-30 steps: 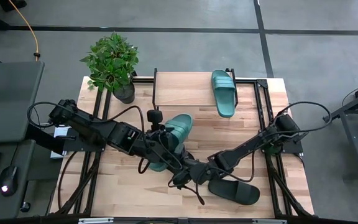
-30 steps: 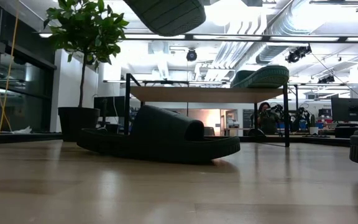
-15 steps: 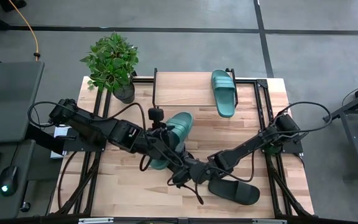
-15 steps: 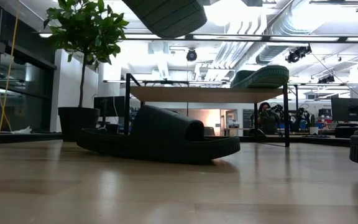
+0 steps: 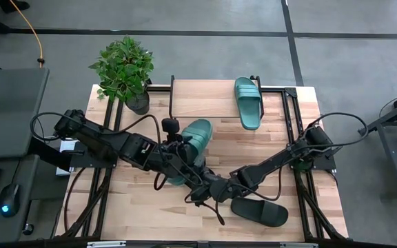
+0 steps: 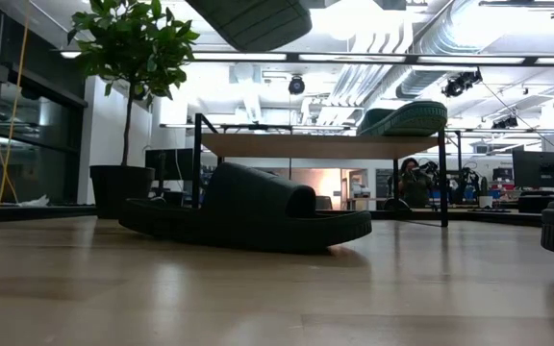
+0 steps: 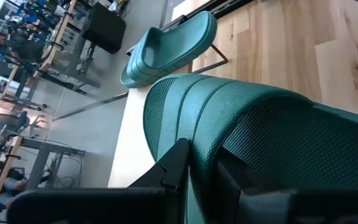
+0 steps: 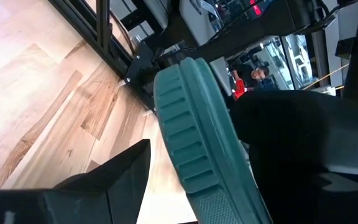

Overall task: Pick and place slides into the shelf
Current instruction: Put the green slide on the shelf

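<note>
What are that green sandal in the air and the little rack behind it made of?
The teal slide held in the left claw looks like matte moulded rubber or foam: a fine dimpled texture on the strap, ribbed edge, no shine. The shelf seems to have a pale wooden plank top with visible grain, on thin black legs, probably painted metal.

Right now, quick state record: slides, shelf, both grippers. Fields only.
held slide: teal slide, lifted above the table, in left gripper
shelved slide: second teal slide, on top of shelf
table slides: black slide near front right; only one black slide clearly visible
left gripper: shut on the teal slide
right gripper: open, raised above table centre, holding nothing
</note>
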Motion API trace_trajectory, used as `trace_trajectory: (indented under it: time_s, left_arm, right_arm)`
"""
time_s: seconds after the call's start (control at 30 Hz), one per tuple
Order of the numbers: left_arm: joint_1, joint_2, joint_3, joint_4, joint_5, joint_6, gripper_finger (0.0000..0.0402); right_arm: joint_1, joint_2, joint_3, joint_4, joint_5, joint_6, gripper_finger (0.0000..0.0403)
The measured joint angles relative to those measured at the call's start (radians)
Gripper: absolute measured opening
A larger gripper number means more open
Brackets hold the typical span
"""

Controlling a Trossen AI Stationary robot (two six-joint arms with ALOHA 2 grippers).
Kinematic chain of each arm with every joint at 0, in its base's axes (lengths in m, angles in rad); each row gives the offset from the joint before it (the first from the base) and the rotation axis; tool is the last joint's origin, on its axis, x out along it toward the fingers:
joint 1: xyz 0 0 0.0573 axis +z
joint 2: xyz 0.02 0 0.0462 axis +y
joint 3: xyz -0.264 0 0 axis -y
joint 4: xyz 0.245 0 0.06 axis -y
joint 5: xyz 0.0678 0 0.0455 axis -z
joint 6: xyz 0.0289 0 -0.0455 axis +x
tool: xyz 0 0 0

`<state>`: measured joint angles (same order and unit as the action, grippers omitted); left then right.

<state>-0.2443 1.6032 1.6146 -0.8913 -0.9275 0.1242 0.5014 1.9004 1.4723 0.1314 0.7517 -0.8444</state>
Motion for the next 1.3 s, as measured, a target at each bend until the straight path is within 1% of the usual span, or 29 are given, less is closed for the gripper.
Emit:
trace_trajectory:
  time_s: [0.43,0.6,0.77,0.8,0.9,0.97,1.0,1.07,1.17,1.23,1.3]
  left_arm:
    - [0.000,-0.002,0.000,-0.002,-0.055,0.011,0.0037]
    - [0.000,-0.002,0.000,0.000,-0.077,0.020,0.0037]
    - [0.002,-0.003,0.000,-0.004,-0.089,0.027,0.0037]
    - [0.005,-0.003,0.000,-0.005,-0.107,0.028,0.0037]
    - [0.018,-0.003,0.000,-0.002,-0.160,0.026,0.0037]
    - [0.029,-0.005,0.000,-0.001,-0.172,0.022,0.0037]
    - [0.031,-0.005,0.000,-0.003,-0.162,0.014,0.0037]
    - [0.035,-0.004,0.000,-0.010,-0.123,0.005,0.0036]
    - [0.040,-0.004,0.000,-0.010,-0.097,0.002,0.0036]
    - [0.042,-0.004,0.000,-0.010,-0.098,0.003,0.0036]
    - [0.042,-0.004,0.000,-0.011,-0.099,0.003,0.0036]
  right_arm:
    - [0.000,-0.001,0.000,-0.015,0.001,0.025,0.0258]
    - [0.000,-0.001,0.000,-0.015,0.005,0.025,0.0242]
    - [0.002,-0.001,0.000,-0.020,-0.006,0.026,0.0196]
    - [0.004,-0.001,0.001,-0.006,-0.041,0.029,0.0183]
    - [0.015,-0.003,0.003,0.006,-0.096,0.043,0.0141]
    - [0.017,0.000,0.002,0.006,-0.135,0.048,0.0110]
    - [0.019,0.000,0.002,0.010,-0.138,0.053,0.0095]
    - [0.018,0.000,0.002,0.024,-0.110,0.058,0.0063]
    - [0.021,0.000,0.002,0.014,-0.021,0.051,0.0024]
    - [0.021,0.000,0.002,0.007,0.011,0.051,0.0011]
    - [0.020,0.000,0.002,0.000,0.018,0.054,0.0010]
